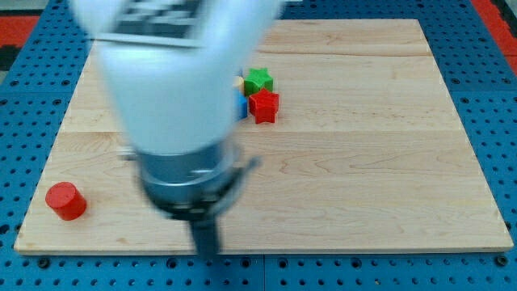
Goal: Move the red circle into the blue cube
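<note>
Wooden board (363, 178) on blue pegboard is carrying the red circle (65, 200) sitting untouched at near left, well apart from the blue cube (242, 107) peeking out beside the red star (263, 106) and green star (258, 80), while my tip (207, 250), a bare rod with no pincer, is hovering near-centre, so the whole push is remaining.

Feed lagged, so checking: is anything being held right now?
Nothing is held. My tip touches no block, at the board's bottom edge, right of the red circle.

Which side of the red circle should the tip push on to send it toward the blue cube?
Push the red circle on its lower-left wall; its round side gives no flat face. The blue cube lies up and right, mostly hidden by the arm. My tip sits right of the circle, so circle round first.
</note>
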Controlling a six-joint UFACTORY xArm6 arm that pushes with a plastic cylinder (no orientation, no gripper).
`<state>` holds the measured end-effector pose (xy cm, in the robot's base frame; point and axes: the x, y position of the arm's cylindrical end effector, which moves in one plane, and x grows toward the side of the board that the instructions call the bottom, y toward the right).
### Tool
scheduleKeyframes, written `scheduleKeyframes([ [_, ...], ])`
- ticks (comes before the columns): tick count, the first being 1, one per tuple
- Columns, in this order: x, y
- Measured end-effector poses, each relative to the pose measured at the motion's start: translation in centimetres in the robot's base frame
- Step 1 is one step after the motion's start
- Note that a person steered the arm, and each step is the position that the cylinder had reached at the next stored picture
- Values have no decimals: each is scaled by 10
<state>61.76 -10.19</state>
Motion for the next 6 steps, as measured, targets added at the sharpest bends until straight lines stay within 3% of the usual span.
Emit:
scheduleKeyframes([
  [2, -1, -200],
  [3, -6, -202],
  [5, -58, -202],
  [6, -47, -183],
])
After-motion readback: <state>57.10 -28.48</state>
